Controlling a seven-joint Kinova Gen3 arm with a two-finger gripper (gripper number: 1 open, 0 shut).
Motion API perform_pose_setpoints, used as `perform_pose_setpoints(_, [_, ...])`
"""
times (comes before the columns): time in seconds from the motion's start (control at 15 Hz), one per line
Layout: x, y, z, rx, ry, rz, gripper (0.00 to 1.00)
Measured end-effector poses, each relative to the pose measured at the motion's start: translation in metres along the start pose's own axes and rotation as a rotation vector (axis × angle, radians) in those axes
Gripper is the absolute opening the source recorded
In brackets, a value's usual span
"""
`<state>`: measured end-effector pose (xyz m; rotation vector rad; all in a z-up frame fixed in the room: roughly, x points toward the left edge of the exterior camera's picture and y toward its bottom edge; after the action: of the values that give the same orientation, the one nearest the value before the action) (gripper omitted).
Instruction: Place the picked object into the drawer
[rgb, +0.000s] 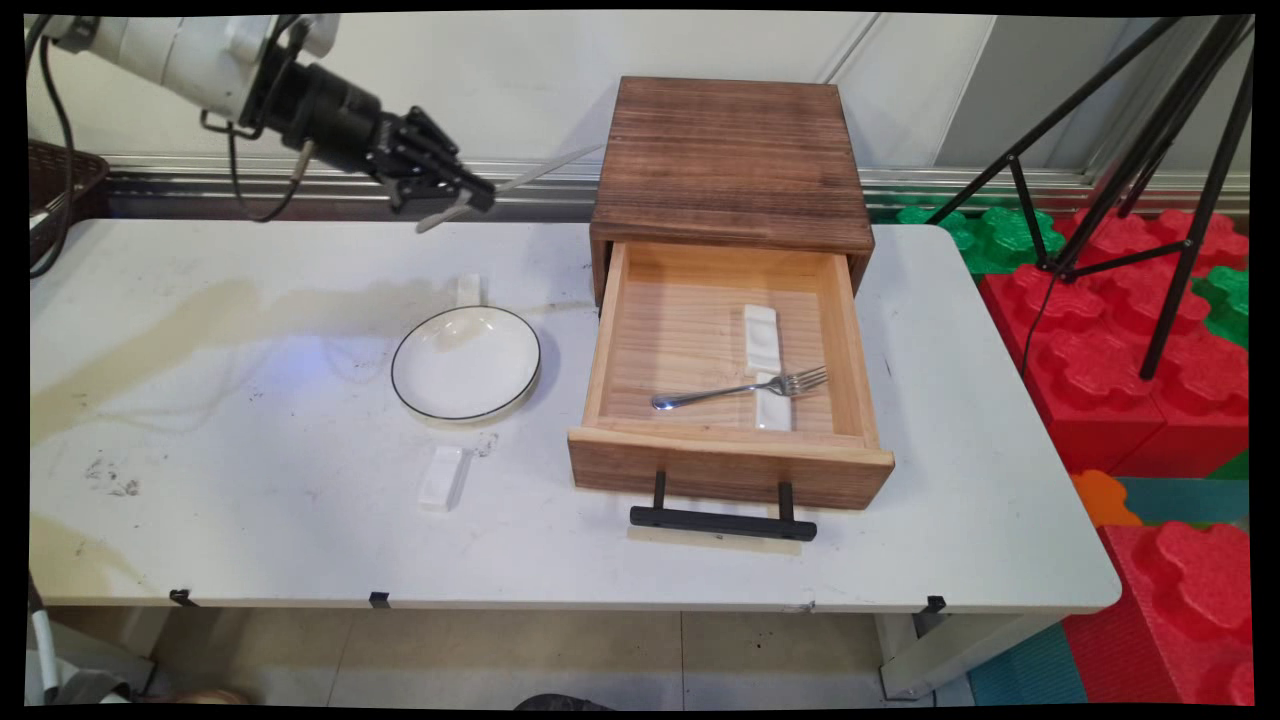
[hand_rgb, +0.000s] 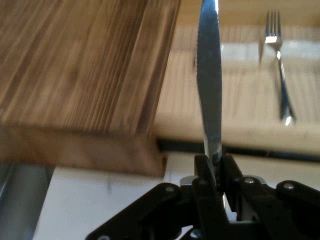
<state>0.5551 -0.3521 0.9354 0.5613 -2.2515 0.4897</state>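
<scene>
black gripper (hand_rgb: 214, 167), fingers pinching a table knife (hand_rgb: 209, 85) by its handle, raised left of the wooden drawer box (rgb: 732, 165); open drawer (rgb: 725, 345) holds a fork (rgb: 745, 388) across white rests (rgb: 762, 340); plate (rgb: 466, 362) and another rest (rgb: 443, 478) on the table (rgb: 250, 520).

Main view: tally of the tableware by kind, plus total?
Knife: 1, held in the gripper
Fork: 1, in the open drawer
Plate: 1, on the table
White rests: 4, two on the table, two in the drawer
Total: 7
</scene>
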Motion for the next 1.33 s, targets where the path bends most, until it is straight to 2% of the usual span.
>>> perform_pose_setpoints(0.4, [0.063,0.020,0.036,-0.025,0.052,0.003,0.00])
perform_pose_setpoints(0.73, [0.105,0.036,0.082,-0.048,0.044,0.012,0.00])
perform_pose_setpoints(1.33, [0.136,0.057,0.158,-0.099,-0.008,0.030,0.00])
